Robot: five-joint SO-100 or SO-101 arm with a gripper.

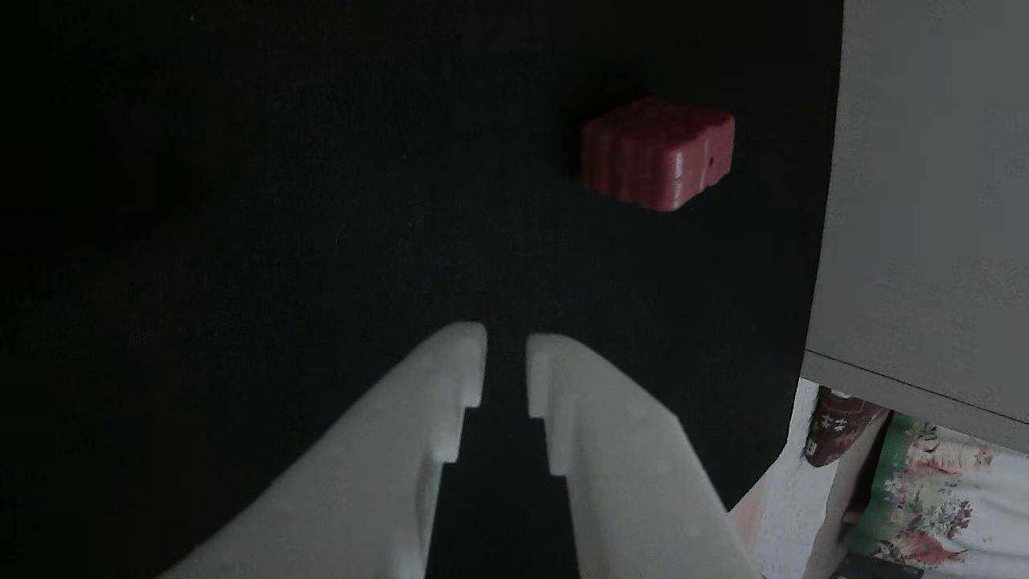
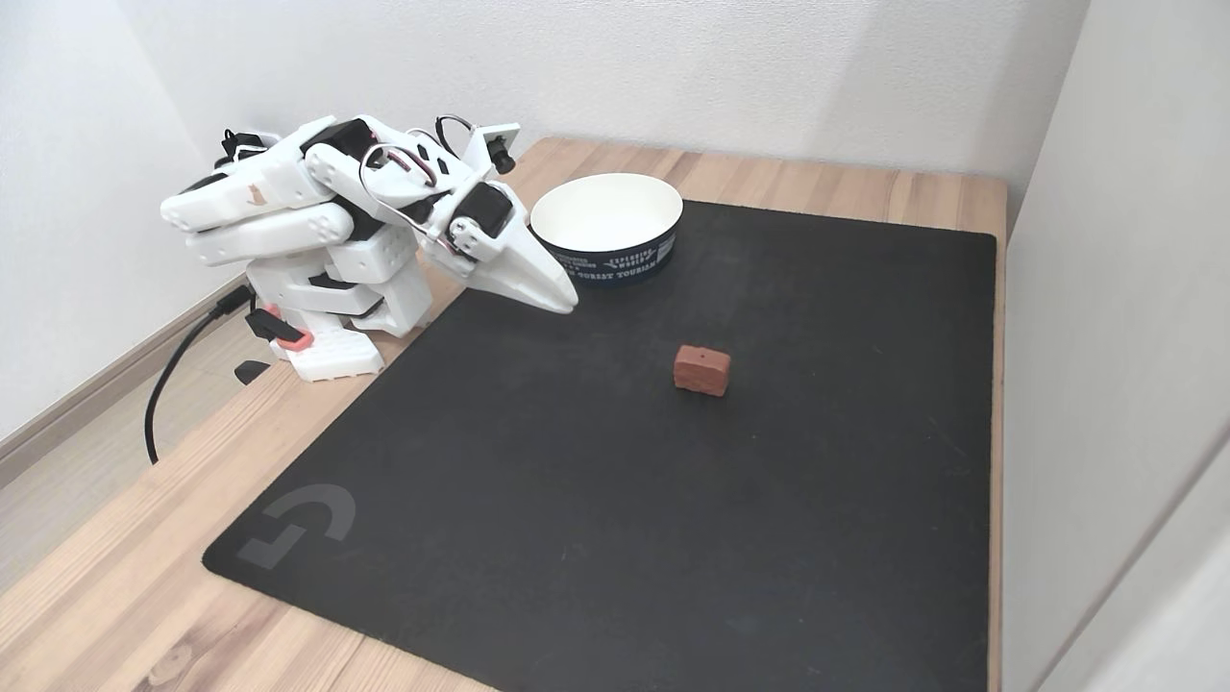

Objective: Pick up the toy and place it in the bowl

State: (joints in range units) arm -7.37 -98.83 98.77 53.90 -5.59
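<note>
Gripper [image 1: 506,354]: riding low over the black mat, its white fingers [image 1: 450,378] standing only a narrow slot apart and gripping nothing; in the fixed view the gripper [image 2: 562,300] is pointing down toward 4 o'clock from the folded arm [image 2: 317,221].
Toy [image 2: 701,369]: lying free on the mat [image 2: 577,519], well apart from the gripper, at about 4 o'clock from its tips in the fixed view; in the other view the toy [image 1: 657,153] is sitting toward 1 o'clock of the fingertips, its small round hole facing right.
Bowl [image 2: 607,227]: standing upright at the mat's far edge, just beside the gripper, at about 11 o'clock from the toy.
Step in hand: judging by the pose, the arm is only starting its reach, so nothing is being carried.
Next move calls for: likely swinging toward the toy and widening the slot, since the block looks broader than the present gap.
Risk: the wavy ridged sides may be offering an uneven seat.
</note>
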